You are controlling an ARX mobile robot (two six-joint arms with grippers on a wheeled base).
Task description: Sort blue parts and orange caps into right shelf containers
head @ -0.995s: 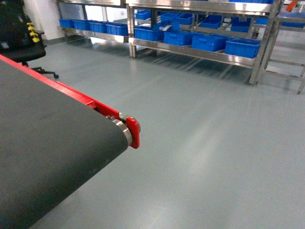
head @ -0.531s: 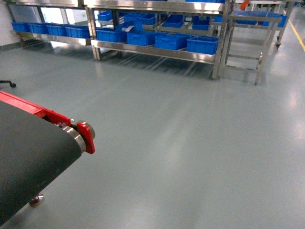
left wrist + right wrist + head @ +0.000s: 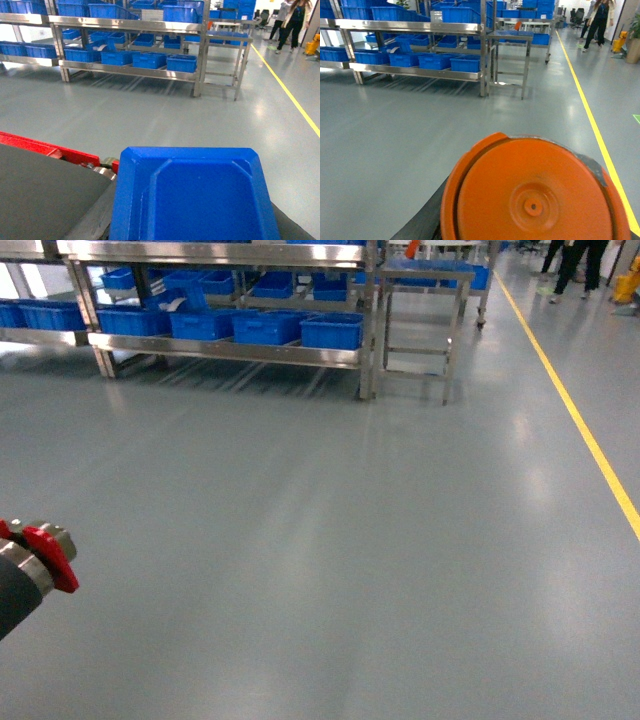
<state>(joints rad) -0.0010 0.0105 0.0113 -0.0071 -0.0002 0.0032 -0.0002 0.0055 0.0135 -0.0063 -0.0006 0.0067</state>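
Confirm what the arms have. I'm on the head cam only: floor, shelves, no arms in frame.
Observer: The left wrist view has a blue part right up against the lens. It is tray-like with a recessed middle.
Operator: Right side?
Observer: The right wrist view is partly filled by an orange cap. It is round, with a small hole at its centre.
Operator: Where's the left arm relative to the conveyor?
Observer: In the left wrist view the dark conveyor belt lies below and to the left of the blue part. The gripper fingers show only in part in each wrist view, so I cannot confirm the grip.
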